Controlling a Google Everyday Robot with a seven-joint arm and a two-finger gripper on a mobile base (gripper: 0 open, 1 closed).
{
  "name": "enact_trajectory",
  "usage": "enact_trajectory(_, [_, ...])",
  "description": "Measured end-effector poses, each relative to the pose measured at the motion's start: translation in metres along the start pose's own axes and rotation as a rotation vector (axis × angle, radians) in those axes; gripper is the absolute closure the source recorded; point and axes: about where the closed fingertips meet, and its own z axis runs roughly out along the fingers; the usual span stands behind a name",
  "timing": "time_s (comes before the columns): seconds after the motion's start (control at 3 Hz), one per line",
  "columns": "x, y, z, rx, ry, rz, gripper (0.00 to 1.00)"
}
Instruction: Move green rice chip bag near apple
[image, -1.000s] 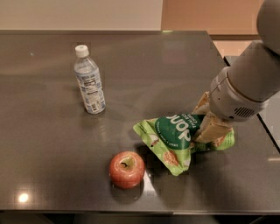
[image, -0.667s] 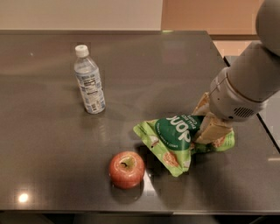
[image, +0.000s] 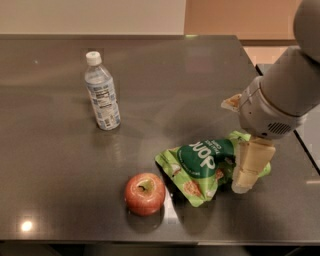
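The green rice chip bag (image: 202, 162) lies crumpled on the dark table, its left end a short gap from the apple (image: 145, 193). The red apple sits upright near the table's front edge, down and left of the bag. My gripper (image: 239, 150) hangs over the bag's right end and is open. One tan finger (image: 250, 167) stands in front of the bag's right edge, and the other finger (image: 232, 102) shows behind it. The bag's right end is partly hidden by the near finger.
A clear water bottle (image: 102, 100) with a white cap stands upright at the back left. The table's right edge (image: 280, 105) runs just under my arm, and the front edge (image: 150, 241) lies close below the apple.
The two fingers have spread apart, the near one toward the front and the far one toward the back. The bag has sagged and shifted slightly toward the front, and the apple has stayed in place.
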Motion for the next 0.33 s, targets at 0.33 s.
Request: enact_trajectory(0.33, [0.0000,0.0000,0.0000,0.000,0.000,0.000,0.00])
